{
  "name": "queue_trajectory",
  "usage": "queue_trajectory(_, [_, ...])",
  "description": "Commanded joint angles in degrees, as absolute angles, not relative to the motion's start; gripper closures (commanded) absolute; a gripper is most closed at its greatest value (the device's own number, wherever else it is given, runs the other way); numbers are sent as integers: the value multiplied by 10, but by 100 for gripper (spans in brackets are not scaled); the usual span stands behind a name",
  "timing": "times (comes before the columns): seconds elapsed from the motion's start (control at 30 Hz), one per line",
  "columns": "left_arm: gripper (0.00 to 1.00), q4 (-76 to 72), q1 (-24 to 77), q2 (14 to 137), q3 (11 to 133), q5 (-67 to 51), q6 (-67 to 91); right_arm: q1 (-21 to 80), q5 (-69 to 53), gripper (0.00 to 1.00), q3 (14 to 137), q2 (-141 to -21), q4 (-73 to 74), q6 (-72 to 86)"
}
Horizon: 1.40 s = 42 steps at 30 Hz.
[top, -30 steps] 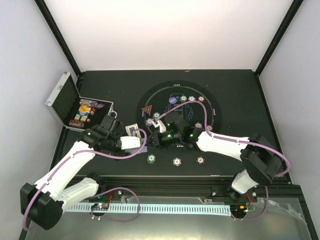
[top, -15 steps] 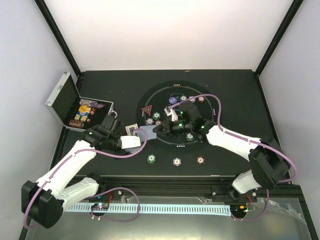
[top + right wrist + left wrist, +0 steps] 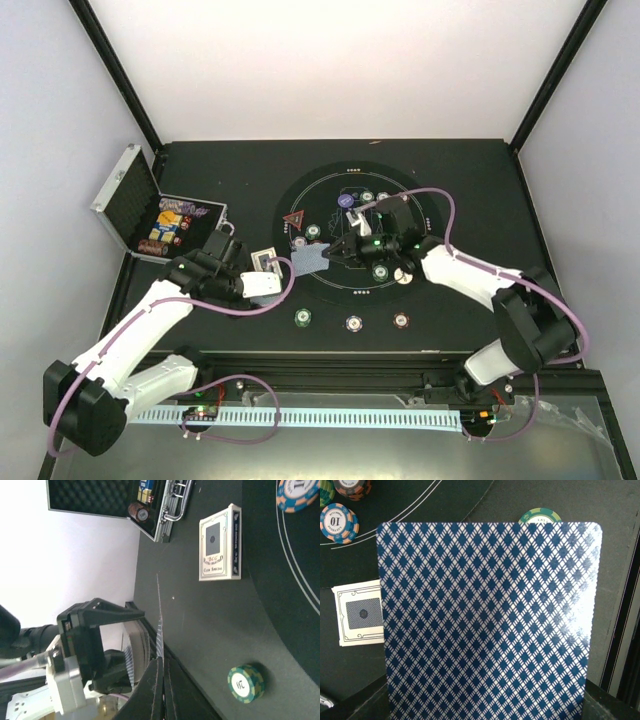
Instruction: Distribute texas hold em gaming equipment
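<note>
The right gripper (image 3: 161, 690) was pinched fully shut on one grey-blue-backed card (image 3: 312, 260), which showed edge-on in its own wrist view. From above, the card hung over the 8 o'clock rim of the round mat (image 3: 310, 195). Its long axis ran roughly 9-to-3 o'clock, with the right gripper at the 3 o'clock end and the left gripper (image 3: 117, 649) just beyond the 9 o'clock end. The left gripper held a pack (image 3: 490, 620) whose diamond-patterned back filled its camera (how many cards, I could not tell). The right arm was the nearer to the mat's seats, so the deal would probably fall to it. At 10 o'clock on the table the silver case (image 3: 125, 205) stood lid-open with a chip roll (image 3: 139, 512) and other coloured pieces inside. The card box (image 3: 220, 542) lay flat just outside the mat's rim, and its contents were hidden.
</note>
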<state>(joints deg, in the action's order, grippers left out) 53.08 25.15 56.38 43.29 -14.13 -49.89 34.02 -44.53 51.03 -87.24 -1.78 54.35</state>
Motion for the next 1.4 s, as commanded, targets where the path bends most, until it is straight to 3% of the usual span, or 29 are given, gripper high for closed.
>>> queue_trajectory(0.0, [98,524,251,579,443,-142,-492,347,-474,99,467,-823,-84,587])
queue_trajectory(0.37, [99,532,251,580,466,-173,-476,393,-459,99,417,-779,-147,644])
queue_trajectory(1.37, [98,550,251,571,479,-190,-477,490,-435,99,478,-902,-226,678])
